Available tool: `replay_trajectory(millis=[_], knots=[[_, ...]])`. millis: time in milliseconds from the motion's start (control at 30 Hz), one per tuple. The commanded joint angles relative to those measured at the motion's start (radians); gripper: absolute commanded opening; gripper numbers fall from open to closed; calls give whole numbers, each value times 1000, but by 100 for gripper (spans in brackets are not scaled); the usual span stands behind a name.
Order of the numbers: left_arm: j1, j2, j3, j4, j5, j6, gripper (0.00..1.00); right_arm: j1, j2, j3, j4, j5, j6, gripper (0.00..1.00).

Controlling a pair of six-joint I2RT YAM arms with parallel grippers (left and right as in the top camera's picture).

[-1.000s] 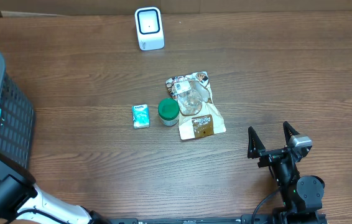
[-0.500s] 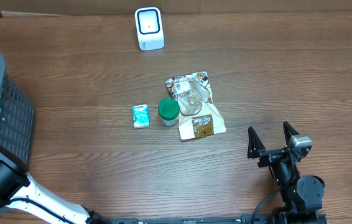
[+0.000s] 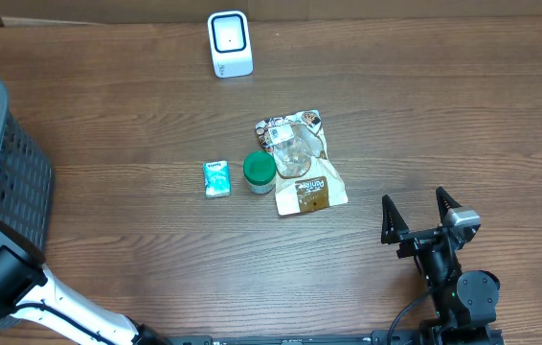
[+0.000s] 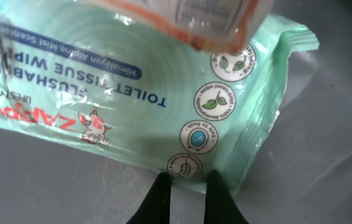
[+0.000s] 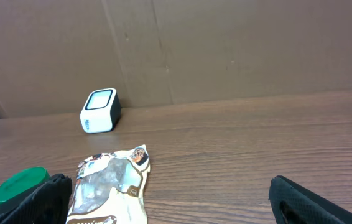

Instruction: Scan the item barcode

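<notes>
Brown wooden table [image 3: 443,115] fills the overhead view. At the upper middle stands a white box-shaped barcode scanner [image 3: 230,43]. Near the centre lie three things close together: a small teal packet [image 3: 215,178], a round jar with green lid [image 3: 259,172] just beside it, and a clear-and-brown snack bag [image 3: 302,168] touching the jar on its right. A dark mesh basket [image 3: 8,172] is at the left edge, and the left arm [image 3: 8,278] reaches into it from the lower left corner; its gripper is hidden there. At the lower right the right gripper [image 3: 422,218] stands with its two black fingers wide apart, holding nothing.

From the left wrist, a mint-green plastic pack of toilet tissue wipes [image 4: 132,93] fills most of the frame and lies on a grey surface. Another item with an orange border [image 4: 188,18] lies over its top edge. The left gripper [image 4: 187,196] is closed, and its dark fingertips are at the lower edge of the pack.

From the right wrist, the scanner [image 5: 100,111] stands at the left middle before a brown cardboard wall [image 5: 238,50]. The snack bag [image 5: 111,186] and the green lid [image 5: 17,183] are at the lower left. The right gripper [image 5: 170,190] is spread open, one finger at each lower corner.
</notes>
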Motion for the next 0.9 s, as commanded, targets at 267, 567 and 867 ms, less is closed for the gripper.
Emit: replay_trajectory(millis=[267, 567, 867], knots=[[-2, 4, 32, 101, 17, 7, 68, 2, -8, -11, 5, 2, 2, 100], [-2, 71, 32, 116, 16, 37, 69, 2, -8, -11, 5, 2, 2, 100], [-2, 143, 32, 77, 2, 41, 4, 2, -8, -11, 5, 2, 2, 100]])
